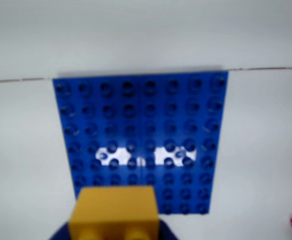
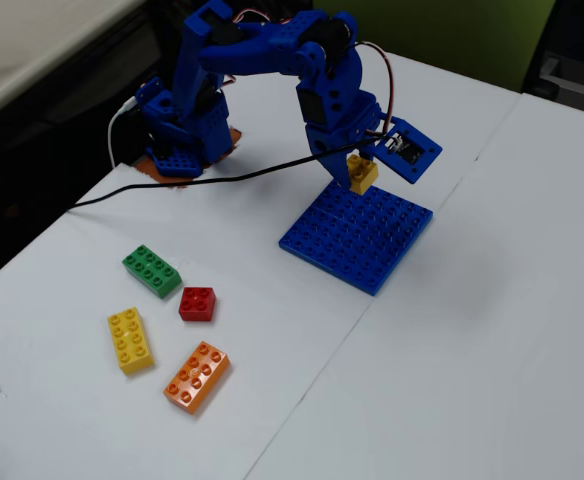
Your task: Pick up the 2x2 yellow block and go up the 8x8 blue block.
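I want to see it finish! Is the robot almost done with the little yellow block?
Nearly. The pickup is done: the claw holds the little yellow block in the air, above the big blue plate. What is left is lowering it onto the plate.

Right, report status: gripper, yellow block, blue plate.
Gripper shut on 2x2 yellow block. Block held above the near edge of 8x8 blue block, not yet set down. Plate studs bare, nothing in the way.

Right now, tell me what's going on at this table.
The blue arm's gripper holds the 2x2 yellow block over the back corner of the 8x8 blue baseplate; whether it touches the studs yet is unclear. In the fixed view, a green brick, a red 2x2 brick, a longer yellow brick and an orange brick lie loose to the left.
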Robot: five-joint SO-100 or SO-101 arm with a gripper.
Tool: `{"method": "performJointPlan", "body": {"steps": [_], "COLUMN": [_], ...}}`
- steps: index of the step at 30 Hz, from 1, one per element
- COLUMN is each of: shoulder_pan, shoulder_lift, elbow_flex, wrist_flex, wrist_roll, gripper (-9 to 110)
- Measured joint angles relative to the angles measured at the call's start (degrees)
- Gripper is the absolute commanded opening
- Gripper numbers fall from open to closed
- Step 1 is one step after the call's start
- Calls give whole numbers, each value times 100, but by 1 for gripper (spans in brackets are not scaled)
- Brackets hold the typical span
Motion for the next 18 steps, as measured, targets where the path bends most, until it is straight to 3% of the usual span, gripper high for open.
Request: {"method": "performJointPlan", "body": {"steps": [18], "shoulder_pan": [-9], "shoulder_lift": [-53], "elbow_flex": [0], "wrist_flex": [0], "wrist_roll": [0], "gripper": [0]}}
